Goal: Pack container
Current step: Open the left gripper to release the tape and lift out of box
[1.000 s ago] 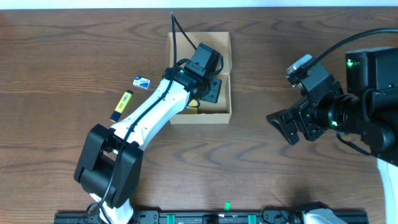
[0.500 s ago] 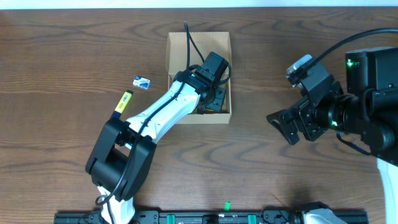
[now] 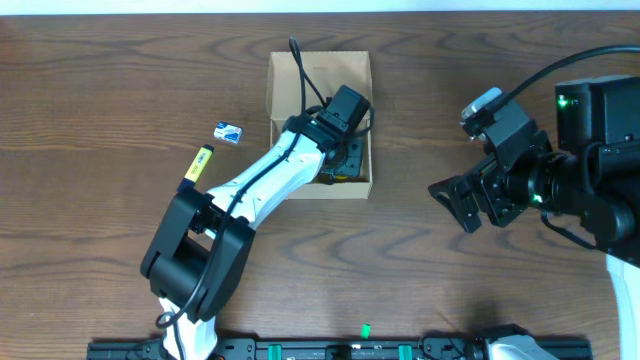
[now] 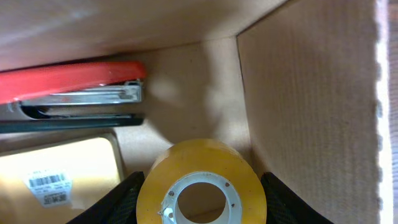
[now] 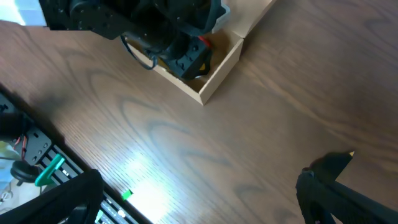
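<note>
The wooden table (image 3: 100,80) carries the container (image 3: 320,75), a tan cardboard box with its flap lid open, lying toward the far middle of the table. The left arm reaches into the container from its near left side, and the left tool (image 4: 200,208) is down inside it, its two fingers (image 4: 124,198) pressed against opposite sides of a roll of yellow tape (image 4: 205,165) in the container's corner. The right tool (image 5: 199,180) hangs over bare table well off the container's right side, jaws spread wide and holding nothing. Inside the container, beyond the tape, a red stapler (image 4: 68,84) lies along one wall, with a pale yellow pad (image 4: 56,168) bearing a barcode label beside it. Left of the container lie a yellow and dark marker (image 3: 196,168) and a small blue and white packet (image 3: 229,131).
</note>
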Robot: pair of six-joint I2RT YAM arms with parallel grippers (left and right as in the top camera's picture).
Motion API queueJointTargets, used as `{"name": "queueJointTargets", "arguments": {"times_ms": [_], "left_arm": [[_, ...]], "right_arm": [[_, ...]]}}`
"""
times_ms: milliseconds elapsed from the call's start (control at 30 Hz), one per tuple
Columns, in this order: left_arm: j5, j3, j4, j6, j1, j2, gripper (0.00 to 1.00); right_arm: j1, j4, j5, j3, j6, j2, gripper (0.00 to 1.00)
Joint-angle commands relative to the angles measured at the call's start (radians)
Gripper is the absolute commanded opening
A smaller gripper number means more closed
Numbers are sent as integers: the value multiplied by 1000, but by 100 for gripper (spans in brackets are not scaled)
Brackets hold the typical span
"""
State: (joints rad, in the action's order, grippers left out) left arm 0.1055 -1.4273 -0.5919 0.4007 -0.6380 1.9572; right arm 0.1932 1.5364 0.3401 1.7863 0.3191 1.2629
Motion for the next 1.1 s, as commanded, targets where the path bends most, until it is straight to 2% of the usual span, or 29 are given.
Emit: {"name": "queueJointTargets", "arguments": {"times_ms": [0,367,400,433,567,700,767,900,1067], "left_arm": [[-3,5,1,18,-24,17,6],[-13,5,18,23,-31,18,7],[-13,5,17,23,-31,18,14],[-12,5,17,23,-31,18,27],[-11,5,16,23,-31,18,40],[-8,5,16,23,-31,18,47],[-8,5,14,23,-31,18,61],[-8,5,13,22,-31,18,69],[-8,5,12,22,-31,18,69]], "right_arm": [[4,1,-3,2,11,0,99],[4,1,-3,2,11,0,99],[4,1,-3,1,11,0,99],[4,1,-3,2,11,0,99],[4,1,-3,2,11,0,99],[4,1,-3,1,11,0,99],[4,1,-3,2,11,0,99],[4,1,-3,2,11,0,99],[4,1,-3,2,11,0,99]]}}
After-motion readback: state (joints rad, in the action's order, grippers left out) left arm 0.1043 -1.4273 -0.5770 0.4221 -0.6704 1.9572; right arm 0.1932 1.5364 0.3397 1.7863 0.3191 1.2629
